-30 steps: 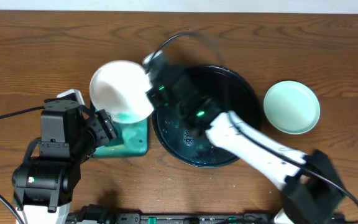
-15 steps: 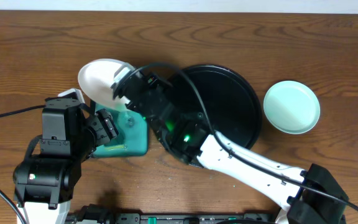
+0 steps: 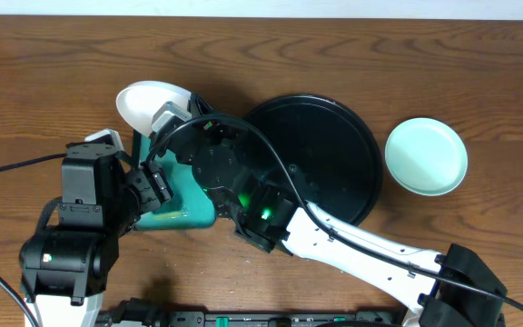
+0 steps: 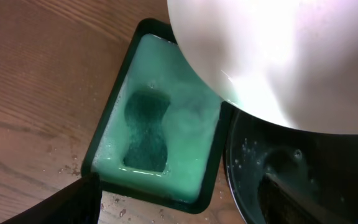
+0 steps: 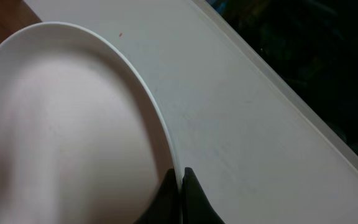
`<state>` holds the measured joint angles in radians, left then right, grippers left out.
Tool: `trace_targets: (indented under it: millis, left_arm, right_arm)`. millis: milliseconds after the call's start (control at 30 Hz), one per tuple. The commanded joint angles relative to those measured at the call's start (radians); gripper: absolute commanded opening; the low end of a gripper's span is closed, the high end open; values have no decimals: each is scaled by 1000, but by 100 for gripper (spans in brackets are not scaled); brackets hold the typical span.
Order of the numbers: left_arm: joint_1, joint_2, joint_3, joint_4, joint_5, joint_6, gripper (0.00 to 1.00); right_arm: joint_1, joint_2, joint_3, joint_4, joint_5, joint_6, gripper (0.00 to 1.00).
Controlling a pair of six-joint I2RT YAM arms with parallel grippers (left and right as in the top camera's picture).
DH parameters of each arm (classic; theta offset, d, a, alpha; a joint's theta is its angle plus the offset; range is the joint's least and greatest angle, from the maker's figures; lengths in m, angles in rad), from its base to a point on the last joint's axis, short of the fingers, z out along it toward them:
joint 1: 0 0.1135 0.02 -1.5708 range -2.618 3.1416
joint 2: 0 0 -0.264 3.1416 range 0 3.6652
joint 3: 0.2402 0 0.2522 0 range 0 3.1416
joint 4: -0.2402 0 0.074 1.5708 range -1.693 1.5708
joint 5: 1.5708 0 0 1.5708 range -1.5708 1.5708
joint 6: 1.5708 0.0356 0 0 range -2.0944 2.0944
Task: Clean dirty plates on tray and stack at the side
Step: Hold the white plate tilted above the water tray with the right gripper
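Right fingers (image 5: 194,194) pinch plate (image 3: 152,102) rim; we log it swung off tray (image 3: 334,145) toward wash basin (image 4: 119,93) for cleaning. Left fingers (image 4: 55,202) spread, empty.

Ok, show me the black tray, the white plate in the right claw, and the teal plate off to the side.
black tray (image 3: 334,145): overhead view, bare floor near its middle.
white plate (image 3: 143,102): overhead view, its inner face.
teal plate (image 3: 427,156): overhead view, its centre.

1. We find the tray (image 3: 334,136) mid-desk (image 3: 44,54).
2. Just left of it sits the basin (image 3: 189,209), with a sponge (image 4: 146,130) lying in it.
3. A plate (image 3: 427,156) rests on the desk right of the tray, apart from it.
4. A second plate (image 3: 146,102) hangs tilted above the basin's far edge, its rim in the right pincer (image 5: 180,186).
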<state>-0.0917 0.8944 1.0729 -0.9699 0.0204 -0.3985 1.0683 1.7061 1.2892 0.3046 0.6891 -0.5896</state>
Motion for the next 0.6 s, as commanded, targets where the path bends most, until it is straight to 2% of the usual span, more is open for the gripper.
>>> trace_targets:
  millis: [0, 567]
  left_arm:
    - [4, 0, 16, -3, -2, 2, 80]
    - [4, 0, 16, -2, -2, 2, 81]
  right_arm:
    - [3, -27, 13, 8, 17, -11, 1]
    - [3, -27, 13, 34, 17, -10, 1]
